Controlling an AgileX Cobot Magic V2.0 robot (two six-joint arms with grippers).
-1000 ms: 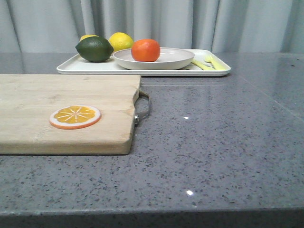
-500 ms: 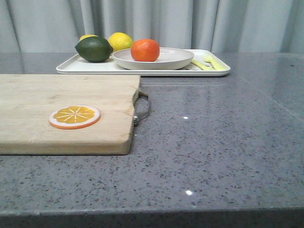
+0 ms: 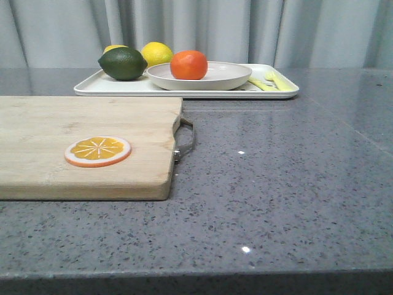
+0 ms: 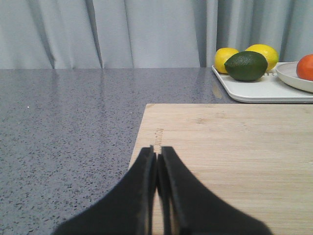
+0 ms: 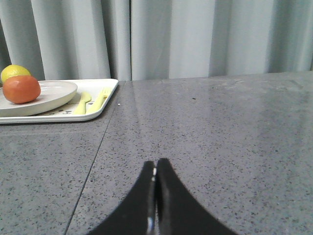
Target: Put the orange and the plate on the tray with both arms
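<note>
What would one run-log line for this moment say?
orange: in plate | plate: on tray | left gripper: shut, empty | right gripper: shut, empty

R wrist cam: closed right gripper (image 5: 155, 169) low over grey countertop (image 5: 205, 132), tray off to one side.

Both black fingers (image 5: 168, 196) pressed together w/ no gap, nothing between them; speckled grey surface under & around them; white tray (image 5: 105, 100) sits well apart from gripper, near the curtain (image 5: 195, 39); off-white plate (image 5: 54, 95) rests on the tray; orange (image 5: 21, 89) sits in the plate; a yellow lemon (image 5: 13, 72) shows just behind the orange, partly hidden; pale yellow fork & spoon (image 5: 92, 102) lie side by side on the tray next to the plate; grey pleated curtain fills the background.
</note>
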